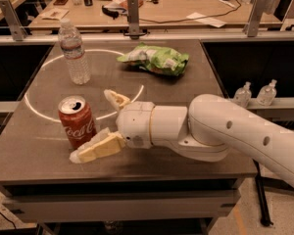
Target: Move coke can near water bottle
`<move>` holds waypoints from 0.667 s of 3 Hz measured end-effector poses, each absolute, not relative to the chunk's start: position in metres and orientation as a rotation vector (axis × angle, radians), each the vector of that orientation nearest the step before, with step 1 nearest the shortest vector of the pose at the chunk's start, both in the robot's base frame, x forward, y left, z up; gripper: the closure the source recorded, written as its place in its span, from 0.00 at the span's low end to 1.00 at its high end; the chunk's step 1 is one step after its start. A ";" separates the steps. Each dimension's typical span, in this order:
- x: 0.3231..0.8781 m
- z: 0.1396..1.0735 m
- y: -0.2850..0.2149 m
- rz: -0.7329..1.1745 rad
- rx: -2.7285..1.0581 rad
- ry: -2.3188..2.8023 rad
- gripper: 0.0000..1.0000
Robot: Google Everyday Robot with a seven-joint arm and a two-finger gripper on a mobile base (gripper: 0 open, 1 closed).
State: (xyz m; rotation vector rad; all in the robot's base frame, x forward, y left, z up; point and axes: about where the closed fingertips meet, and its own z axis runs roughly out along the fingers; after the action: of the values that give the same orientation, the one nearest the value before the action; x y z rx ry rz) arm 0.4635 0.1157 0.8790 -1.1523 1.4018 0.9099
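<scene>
The red coke can (77, 120) stands upright at the front left of the dark table (186, 146). The clear water bottle (74, 52) with a white cap stands upright at the back left, well behind the can. My gripper (93, 126) comes in from the right at can height, open. Its near finger (95, 149) lies low in front of the can's right side and its far finger (116, 99) is behind and to the right of the can. The can sits partly between the fingers, and I cannot tell if they touch it.
A green chip bag (156, 58) lies at the back middle of the table. A white circle (49, 117) is marked on the tabletop. Two tiny clear bottles (255, 93) stand on a ledge to the right. A cluttered workbench (176, 4) runs behind the table.
</scene>
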 end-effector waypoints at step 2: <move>0.463 0.876 0.140 0.973 -1.191 1.370 0.18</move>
State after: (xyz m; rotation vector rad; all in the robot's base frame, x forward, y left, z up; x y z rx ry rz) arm 0.4627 0.1403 0.8764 -1.1914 1.3699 0.9732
